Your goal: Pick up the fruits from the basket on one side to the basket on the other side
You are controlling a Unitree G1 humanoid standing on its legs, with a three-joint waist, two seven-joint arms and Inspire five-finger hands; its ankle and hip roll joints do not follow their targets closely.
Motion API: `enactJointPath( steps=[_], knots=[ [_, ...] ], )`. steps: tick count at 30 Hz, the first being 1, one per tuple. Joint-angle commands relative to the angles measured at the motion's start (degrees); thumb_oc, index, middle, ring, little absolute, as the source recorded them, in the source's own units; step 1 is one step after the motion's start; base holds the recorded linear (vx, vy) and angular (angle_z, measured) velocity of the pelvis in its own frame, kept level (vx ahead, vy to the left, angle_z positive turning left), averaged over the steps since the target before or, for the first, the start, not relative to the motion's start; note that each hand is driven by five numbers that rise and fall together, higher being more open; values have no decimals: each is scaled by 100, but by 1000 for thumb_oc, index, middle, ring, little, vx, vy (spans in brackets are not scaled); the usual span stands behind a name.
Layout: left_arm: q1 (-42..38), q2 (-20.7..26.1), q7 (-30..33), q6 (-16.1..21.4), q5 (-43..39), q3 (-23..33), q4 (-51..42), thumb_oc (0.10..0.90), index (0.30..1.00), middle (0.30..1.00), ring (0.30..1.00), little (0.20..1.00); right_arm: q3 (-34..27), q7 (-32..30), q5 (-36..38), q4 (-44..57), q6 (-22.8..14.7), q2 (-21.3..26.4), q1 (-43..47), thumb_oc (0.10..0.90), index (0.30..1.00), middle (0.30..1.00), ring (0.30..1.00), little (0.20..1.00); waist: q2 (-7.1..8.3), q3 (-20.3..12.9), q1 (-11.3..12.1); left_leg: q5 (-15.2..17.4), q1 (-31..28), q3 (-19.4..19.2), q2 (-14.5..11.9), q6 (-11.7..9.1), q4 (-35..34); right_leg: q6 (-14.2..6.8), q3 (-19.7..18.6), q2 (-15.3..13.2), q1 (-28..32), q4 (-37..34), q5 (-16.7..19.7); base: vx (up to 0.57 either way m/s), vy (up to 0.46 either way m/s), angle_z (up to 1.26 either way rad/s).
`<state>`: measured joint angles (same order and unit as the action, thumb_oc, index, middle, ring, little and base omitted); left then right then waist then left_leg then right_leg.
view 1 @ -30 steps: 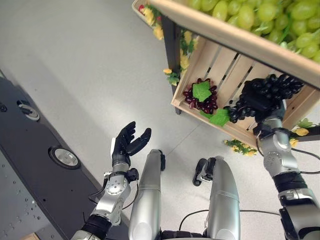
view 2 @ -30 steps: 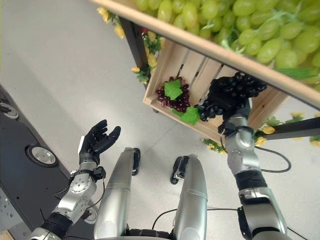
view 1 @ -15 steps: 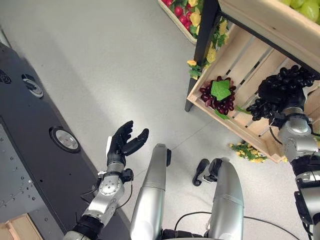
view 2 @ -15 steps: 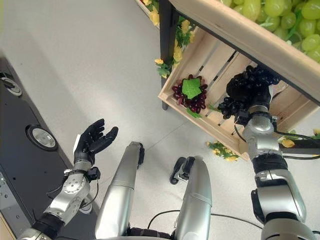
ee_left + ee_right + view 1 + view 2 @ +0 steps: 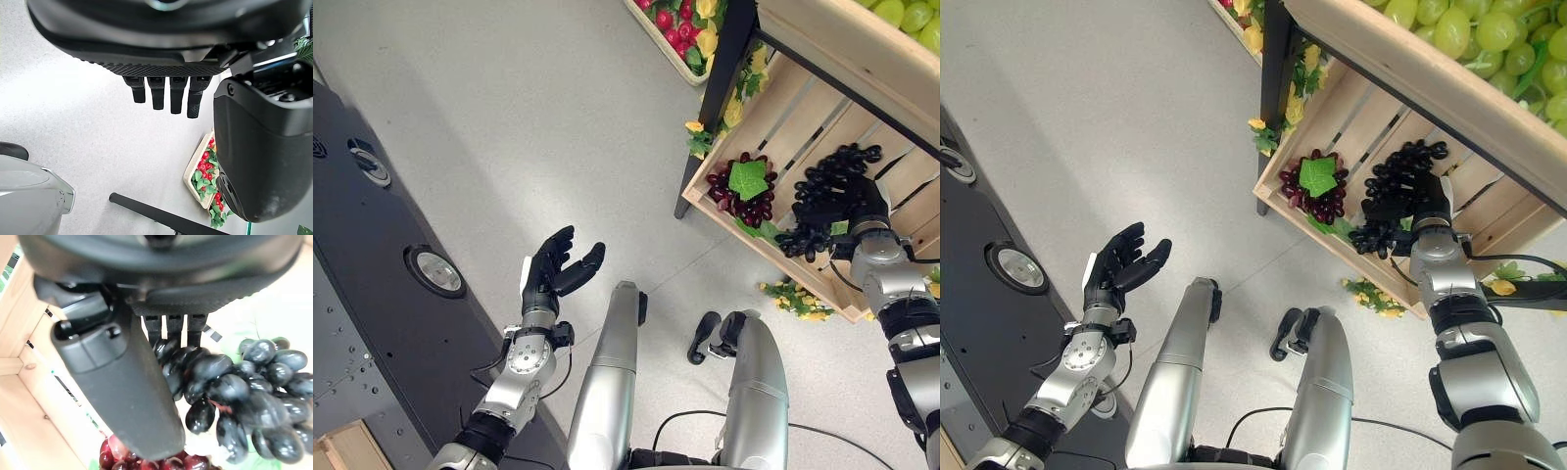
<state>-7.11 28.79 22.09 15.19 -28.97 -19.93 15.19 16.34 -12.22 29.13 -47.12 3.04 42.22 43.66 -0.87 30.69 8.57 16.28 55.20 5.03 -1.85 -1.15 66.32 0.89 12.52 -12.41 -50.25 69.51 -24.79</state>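
Our right hand (image 5: 1427, 208) is letting go of the black grape bunch (image 5: 1393, 191) in the lower crate (image 5: 1327, 117); we judge it floppy, best gripped mid-cluster; left hand (image 5: 548, 279) spread, empty.

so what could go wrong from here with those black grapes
1. The black grape bunch hangs loosely from the right hand, part of it trailing below; grapes might slip or drop.
2. The hand sits inside the lower wooden crate, under the upper crate of green grapes; lifting could knock that edge.
3. The red grape bunch lies close beside and could be brushed.
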Motion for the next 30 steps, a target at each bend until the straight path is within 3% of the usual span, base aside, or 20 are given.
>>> enactJointPath(
  steps=[1,10,18,22,26,30],
  knots=[
    [61,183,86,491,69,-17,-739,800,900,900,900,900,-129,-304,-250,-122,-228,681,690,800,900,900,900,900,-15,-89,-22,479,-516,-671,138,869,6,331,-8,83,319,-576,861,0,0,0],
    [86,110,80,519,-9,-32,-807,800,900,900,900,900,-295,-638,-127,24,-156,600,637,800,900,900,900,900,-52,-89,-80,471,-699,-712,127,865,-177,355,-46,110,429,-662,813,0,0,0],
    [126,3,88,481,-4,1,-787,800,900,900,900,900,-430,-595,-63,296,-528,330,441,800,900,900,900,900,-72,-89,-147,372,-1338,-783,126,793,-699,373,-104,172,988,-1015,775,0,0,0],
    [101,-131,132,427,56,15,-679,800,900,900,900,900,-587,-728,60,717,-799,-107,-16,800,900,900,900,900,-22,-93,-214,238,-1961,-858,103,738,-1222,360,-99,147,1583,-1423,776,21,8,-3],
    [88,-325,263,370,155,10,-548,800,900,900,900,900,-848,-1207,428,1273,-1261,-1055,-949,800,900,900,900,900,97,-398,-355,103,-2596,-940,17,679,-1858,347,-54,158,2247,-2020,825,86,13,-3],
    [68,-454,383,323,197,-39,-476,800,900,900,900,900,-796,-1449,316,1562,-1467,-1634,-1493,800,900,900,900,900,125,-608,-462,99,-2953,-967,-28,643,-2128,354,-29,213,2656,-2355,847,104,24,-6]
  ],
)
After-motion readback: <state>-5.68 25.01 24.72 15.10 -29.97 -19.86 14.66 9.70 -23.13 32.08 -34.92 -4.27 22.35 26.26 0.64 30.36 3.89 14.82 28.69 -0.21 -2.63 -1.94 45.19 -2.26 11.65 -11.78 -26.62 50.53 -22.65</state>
